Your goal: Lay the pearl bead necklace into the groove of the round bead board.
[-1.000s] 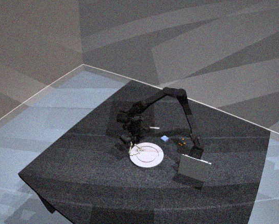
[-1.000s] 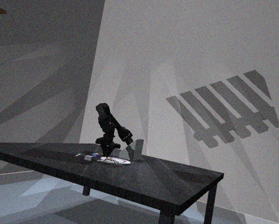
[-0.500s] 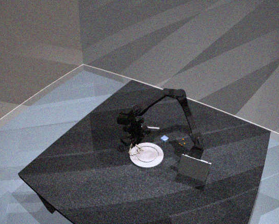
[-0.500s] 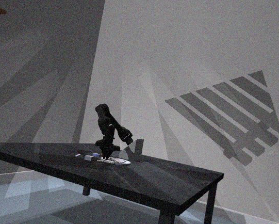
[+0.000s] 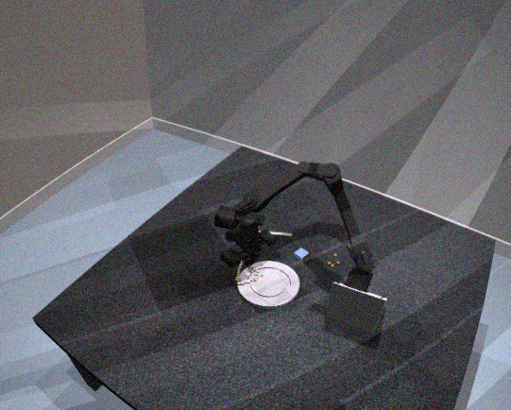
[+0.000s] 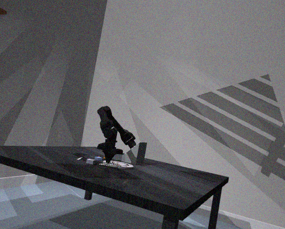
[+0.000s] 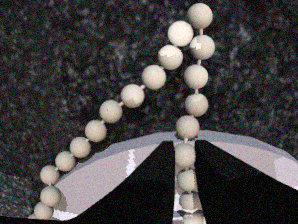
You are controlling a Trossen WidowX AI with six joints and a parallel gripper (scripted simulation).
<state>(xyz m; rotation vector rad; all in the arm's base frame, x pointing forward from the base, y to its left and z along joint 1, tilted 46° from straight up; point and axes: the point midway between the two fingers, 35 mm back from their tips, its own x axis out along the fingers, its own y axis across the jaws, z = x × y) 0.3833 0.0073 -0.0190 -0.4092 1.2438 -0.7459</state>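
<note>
The pearl bead necklace (image 5: 254,273) (image 6: 110,165) (image 7: 132,95) lies partly over the left edge of the round bead board (image 5: 291,290) (image 6: 129,165) (image 7: 112,172) in the top view. In the wrist view two strands meet in a point over the dark table, beyond the board's rim. One strand runs down between the fingers, the other slants away to the lower left. My gripper (image 5: 249,264) (image 6: 108,161) (image 7: 183,151) is low at the board's edge, its fingers close on both sides of the beads. The beads farther down are partly hidden by the fingers.
A grey upright panel (image 5: 355,312) (image 6: 141,153) stands near the arm's base. A blue square piece (image 5: 301,253) (image 6: 98,158), small orange dots (image 5: 335,255) and a white stick (image 5: 281,233) (image 6: 79,159) lie behind the board. A pale block (image 6: 90,161) shows in the exterior view.
</note>
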